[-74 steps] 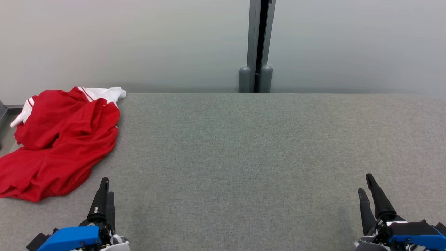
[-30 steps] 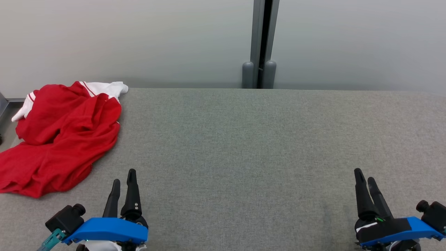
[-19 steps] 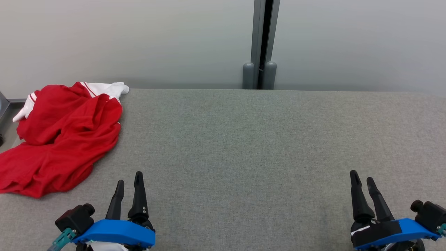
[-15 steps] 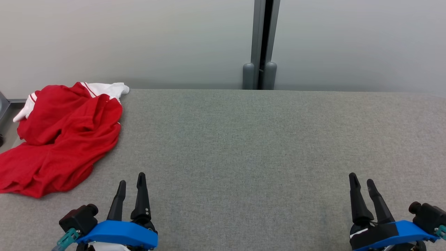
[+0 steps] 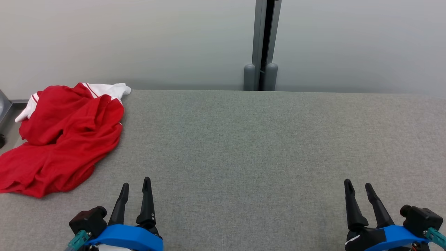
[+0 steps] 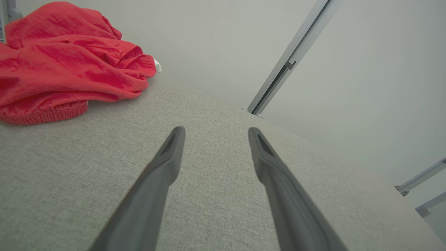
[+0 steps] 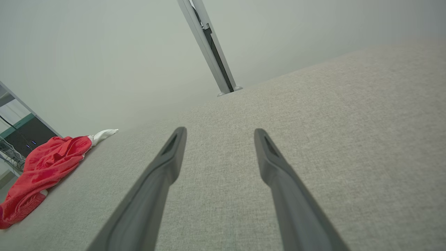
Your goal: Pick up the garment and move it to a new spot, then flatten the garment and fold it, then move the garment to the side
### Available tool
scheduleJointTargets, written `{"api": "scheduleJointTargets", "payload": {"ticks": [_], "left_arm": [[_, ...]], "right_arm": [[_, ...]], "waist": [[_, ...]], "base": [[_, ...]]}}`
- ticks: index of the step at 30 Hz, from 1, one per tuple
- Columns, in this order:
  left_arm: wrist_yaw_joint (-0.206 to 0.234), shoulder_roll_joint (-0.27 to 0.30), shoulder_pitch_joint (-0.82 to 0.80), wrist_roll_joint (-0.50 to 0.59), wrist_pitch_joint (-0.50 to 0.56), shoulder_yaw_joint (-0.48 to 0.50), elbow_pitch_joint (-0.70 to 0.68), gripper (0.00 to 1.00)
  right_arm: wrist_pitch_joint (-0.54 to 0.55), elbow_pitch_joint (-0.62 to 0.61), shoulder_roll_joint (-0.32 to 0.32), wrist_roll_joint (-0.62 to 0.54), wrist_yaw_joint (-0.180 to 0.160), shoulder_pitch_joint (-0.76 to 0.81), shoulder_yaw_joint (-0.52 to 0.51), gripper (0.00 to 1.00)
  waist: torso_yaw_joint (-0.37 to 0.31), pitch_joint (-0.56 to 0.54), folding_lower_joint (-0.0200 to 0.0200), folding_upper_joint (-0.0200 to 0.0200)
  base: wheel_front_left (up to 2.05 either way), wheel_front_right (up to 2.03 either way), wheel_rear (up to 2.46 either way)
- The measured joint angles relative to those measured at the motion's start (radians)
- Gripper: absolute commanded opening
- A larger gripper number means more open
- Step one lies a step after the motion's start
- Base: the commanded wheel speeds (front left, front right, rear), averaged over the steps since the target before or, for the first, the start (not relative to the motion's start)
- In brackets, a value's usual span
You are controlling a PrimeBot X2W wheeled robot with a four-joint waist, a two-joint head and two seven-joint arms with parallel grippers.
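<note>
Garment point(image 5: 66, 139): red cloth, soft, matt, white trim. Desk point(image 5: 244, 146): grey woven fabric, matt, rough. Left pincer point(image 5: 136, 183), right pincer point(image 5: 358, 184): dark matt plastic, blue smooth shells. Post point(image 5: 264, 42): grey metal, satin. Wall point(image 5: 139, 42): smooth, matt.

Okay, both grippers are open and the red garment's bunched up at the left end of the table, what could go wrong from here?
The garment lies crumpled at the table's left edge, part seemingly past it; a tug could drag it off.
It is layered, so the left gripper may pinch only one fold and lift it bunched.
The right gripper sits far across the table, a long reach.
</note>
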Motion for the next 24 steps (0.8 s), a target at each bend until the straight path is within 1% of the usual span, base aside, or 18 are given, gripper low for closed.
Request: {"api": "scheduleJointTargets", "payload": {"ticks": [24], "left_arm": [[0.004, 0.002, 0.011, 0.146, -0.049, -0.027, 0.045, 1.0]], "right_arm": [[-0.049, 0.029, -0.002, -0.196, 0.0, 0.016, 0.016, 1.0]], "waist": [[0.005, -0.013, 0.0, 0.0]], "base": [[0.0, 0.0, 0.0]]}}
